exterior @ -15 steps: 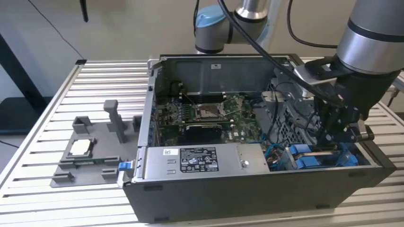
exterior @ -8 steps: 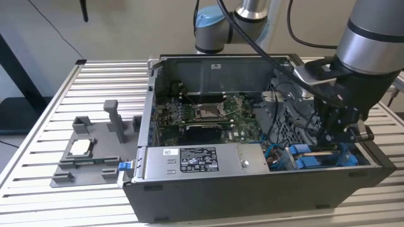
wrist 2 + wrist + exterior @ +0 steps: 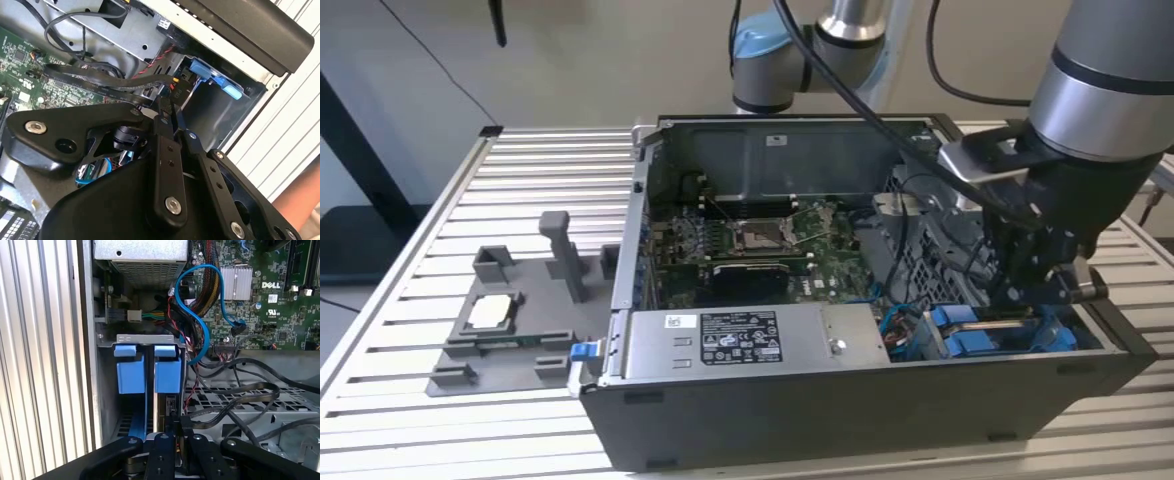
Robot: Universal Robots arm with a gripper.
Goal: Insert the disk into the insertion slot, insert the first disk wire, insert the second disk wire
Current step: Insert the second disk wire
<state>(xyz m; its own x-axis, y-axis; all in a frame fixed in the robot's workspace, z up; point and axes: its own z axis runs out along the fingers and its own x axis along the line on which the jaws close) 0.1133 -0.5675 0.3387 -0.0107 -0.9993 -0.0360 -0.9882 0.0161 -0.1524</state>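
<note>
Computer case (image 3: 854, 420): dark grey matt metal.
Ribbed tabletop (image 3: 520, 160): pale brushed metal slats.
Drive carrier tabs (image 3: 132, 372): bright blue smooth plastic.
Gripper (image 3: 172, 427) fingers (image 3: 162, 455): black matt metal, silver screws.
Power-supply box (image 3: 734, 340): silver metal, white paper label.

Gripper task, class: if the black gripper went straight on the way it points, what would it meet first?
Probably the bright blue plastic drive carriers in the dark metal bay just ahead of the gripper; depth is unclear.

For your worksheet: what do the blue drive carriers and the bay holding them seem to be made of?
Blue carriers: probably moulded plastic, with a uniform matte colour and soft rounded edges. Insertion slot: apparently thin grey sheet metal with a dull sheen and folded edges.
</note>
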